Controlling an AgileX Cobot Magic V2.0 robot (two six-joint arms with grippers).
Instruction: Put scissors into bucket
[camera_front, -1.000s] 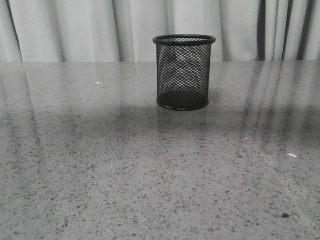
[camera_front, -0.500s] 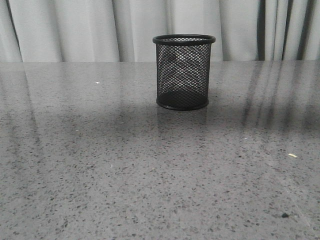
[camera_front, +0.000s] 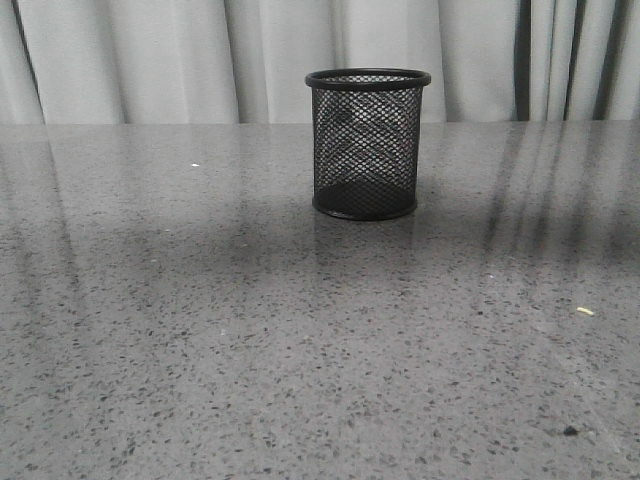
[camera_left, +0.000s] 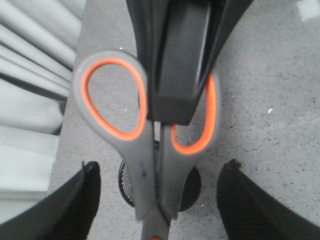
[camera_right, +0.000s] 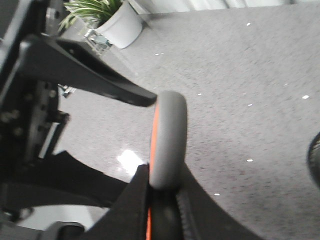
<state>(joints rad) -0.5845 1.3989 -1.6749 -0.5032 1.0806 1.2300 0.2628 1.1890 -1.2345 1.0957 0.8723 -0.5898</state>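
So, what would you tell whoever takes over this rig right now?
Right gripper: shut on the scissors, clamped at one handle loop.
Left gripper: open, its fingers wide apart on either side of the scissors, touching nothing.
Scissors: in the air, blades pointing sideways, out of the front view. The left wrist view shows them not yet over the bucket.
Bucket: upright on the table, nothing in it.
Done: scissors picked up and passed to the right gripper.
Left: bring them over the bucket, lower the blades through the rim, then release.
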